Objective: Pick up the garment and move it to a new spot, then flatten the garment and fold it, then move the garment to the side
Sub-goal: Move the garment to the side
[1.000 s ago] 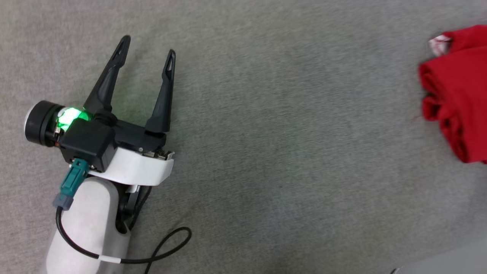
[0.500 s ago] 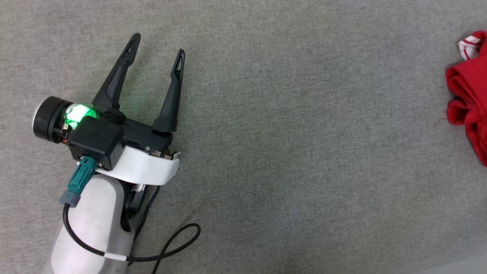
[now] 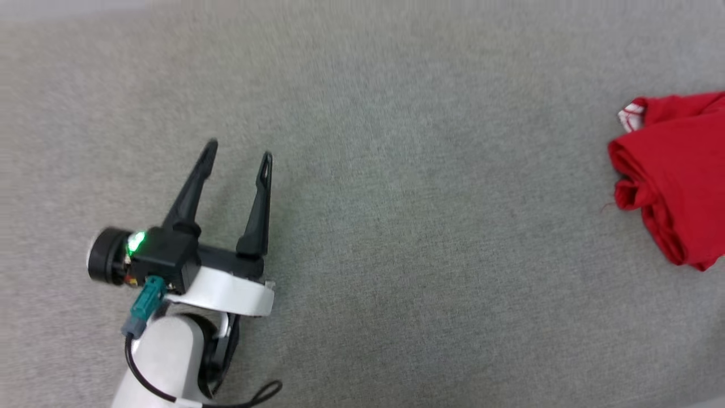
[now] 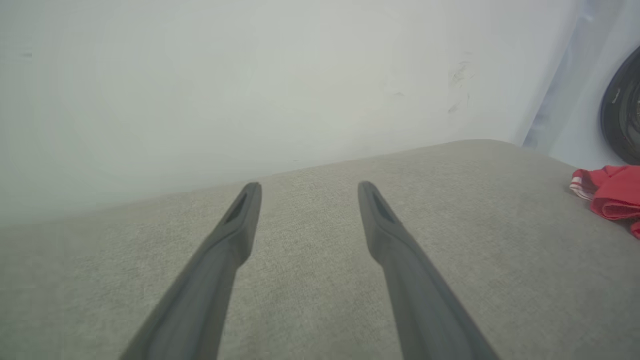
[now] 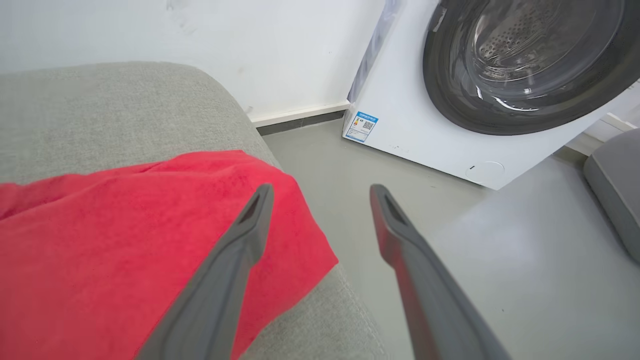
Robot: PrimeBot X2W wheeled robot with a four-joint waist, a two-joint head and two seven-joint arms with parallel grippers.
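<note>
Hovering spread and empty, the left gripper (image 3: 239, 150) is well apart from the red garment (image 3: 674, 175), bunched at the grey cushion's (image 3: 396, 226) right edge under the equally spread right gripper (image 5: 321, 188). Release seems done: the right arm has let go of the cloth and is rising away.

Red garment (image 3: 674, 175), bunched and folded over itself, striped red-and-white trim poking out at one corner, lying at the grey cushion's (image 3: 396, 226) right edge
</note>
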